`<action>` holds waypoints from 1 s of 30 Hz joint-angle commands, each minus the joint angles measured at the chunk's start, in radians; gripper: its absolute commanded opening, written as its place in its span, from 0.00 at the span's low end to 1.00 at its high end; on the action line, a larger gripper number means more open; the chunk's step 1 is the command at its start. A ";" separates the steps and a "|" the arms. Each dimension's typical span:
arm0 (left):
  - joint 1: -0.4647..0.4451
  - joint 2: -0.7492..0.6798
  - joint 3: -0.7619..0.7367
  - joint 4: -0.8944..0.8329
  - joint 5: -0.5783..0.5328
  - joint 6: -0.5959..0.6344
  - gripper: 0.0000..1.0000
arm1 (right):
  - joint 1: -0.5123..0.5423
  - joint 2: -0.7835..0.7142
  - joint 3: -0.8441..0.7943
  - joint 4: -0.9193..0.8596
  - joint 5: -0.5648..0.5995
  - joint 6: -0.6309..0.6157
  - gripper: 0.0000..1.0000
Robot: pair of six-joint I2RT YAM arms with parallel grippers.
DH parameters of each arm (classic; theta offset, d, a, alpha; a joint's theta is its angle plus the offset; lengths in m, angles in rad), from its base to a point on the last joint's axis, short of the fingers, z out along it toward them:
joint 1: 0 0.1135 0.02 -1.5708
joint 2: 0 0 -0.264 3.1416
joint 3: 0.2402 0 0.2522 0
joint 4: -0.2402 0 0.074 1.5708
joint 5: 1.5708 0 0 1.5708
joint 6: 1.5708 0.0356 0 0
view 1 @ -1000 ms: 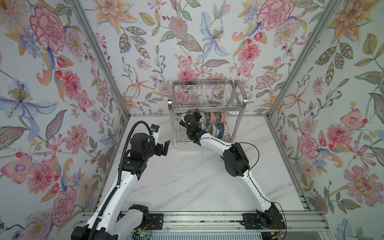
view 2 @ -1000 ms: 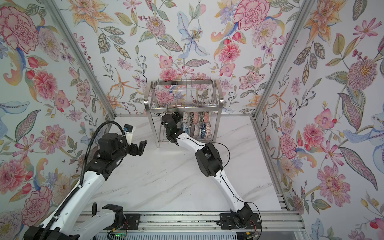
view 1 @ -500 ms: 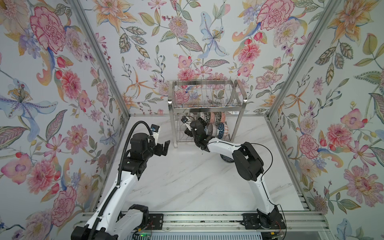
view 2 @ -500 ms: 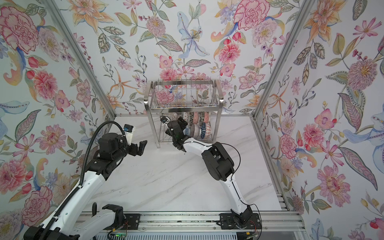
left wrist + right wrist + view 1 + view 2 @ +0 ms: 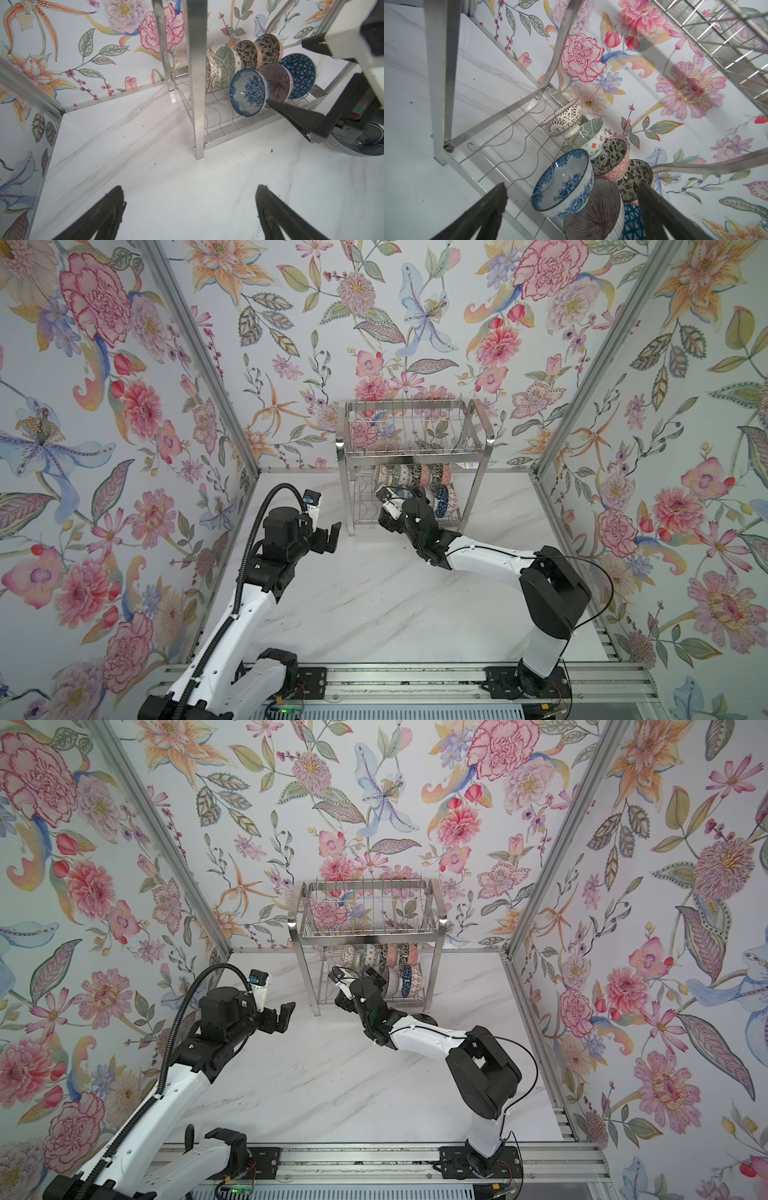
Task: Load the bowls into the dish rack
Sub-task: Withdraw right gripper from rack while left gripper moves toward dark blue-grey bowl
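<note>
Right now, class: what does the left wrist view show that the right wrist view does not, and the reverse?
Only the left wrist view: a dark-blue, finely patterned ceramic bowl, partly hidden, lying on the white marble table outside the shiny steel dish rack. Only the right wrist view: the rack's wire upper tier. Both: the blue-and-white floral bowl, the purple radial-striped bowl and the blue triangle-patterned bowl, standing on edge in the lower tier.
</note>
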 commanded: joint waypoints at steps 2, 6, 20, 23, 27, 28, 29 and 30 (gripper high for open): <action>-0.096 0.016 0.061 -0.048 -0.105 -0.027 0.99 | -0.025 -0.159 -0.057 -0.209 -0.067 0.175 0.99; -0.171 0.038 0.049 -0.005 -0.128 -0.079 0.99 | -0.054 -0.302 -0.117 -0.332 -0.116 0.262 0.99; -0.410 0.250 -0.013 0.272 -0.144 -0.220 0.99 | -0.228 -0.639 -0.177 -0.617 -0.184 0.381 0.99; -0.443 0.291 -0.018 0.305 -0.146 -0.238 0.99 | -0.261 -0.648 -0.169 -0.646 -0.191 0.389 0.99; -0.480 0.352 -0.022 0.360 -0.139 -0.261 0.99 | -0.292 -0.642 -0.163 -0.665 -0.212 0.404 0.99; -0.488 0.372 -0.019 0.375 -0.133 -0.266 0.99 | -0.295 -0.638 -0.160 -0.669 -0.216 0.409 0.99; -0.498 0.395 -0.015 0.385 -0.132 -0.270 0.99 | -0.298 -0.635 -0.159 -0.673 -0.216 0.411 0.99; -0.506 0.415 -0.009 0.393 -0.130 -0.270 0.99 | -0.300 -0.632 -0.154 -0.679 -0.218 0.412 0.99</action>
